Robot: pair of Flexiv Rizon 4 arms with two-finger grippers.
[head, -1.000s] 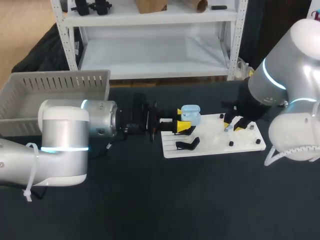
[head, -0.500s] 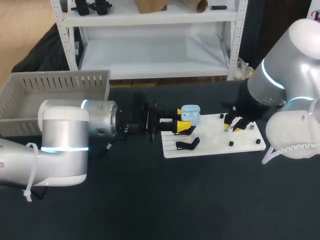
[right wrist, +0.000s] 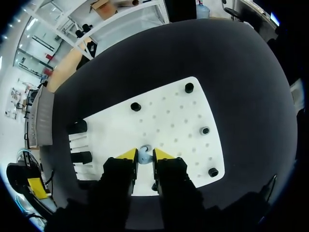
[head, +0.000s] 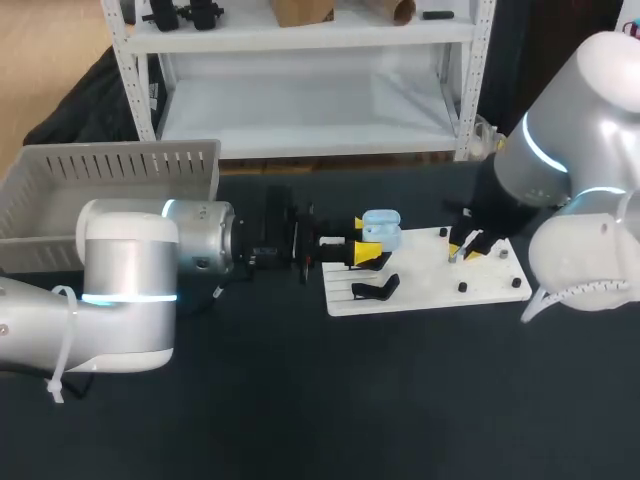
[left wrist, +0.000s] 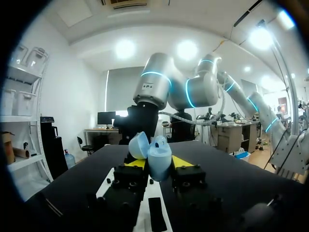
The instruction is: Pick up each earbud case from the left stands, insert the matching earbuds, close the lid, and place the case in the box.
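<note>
A light blue earbud case (head: 381,228) with its lid up is held over the left end of the white board (head: 430,288); my left gripper (head: 366,255) is shut on it. In the left wrist view the case (left wrist: 157,155) stands between the yellow tips of the left gripper (left wrist: 158,166), lid tilted back. My right gripper (head: 468,246) is low over the board's right part. In the right wrist view a small pale blue earbud (right wrist: 144,155) sits between the tips of the right gripper (right wrist: 145,155), and both fingers touch it.
A grey slatted crate (head: 110,185) stands at the table's back left. A black stand (head: 375,290) lies on the board's left end. Several black pegs (right wrist: 189,88) stick up from the white board (right wrist: 169,116). Dark tabletop lies in front of the board.
The right gripper's fingers have drawn together around the earbud, and the right arm has shifted slightly left. The left arm and the case have not moved.
</note>
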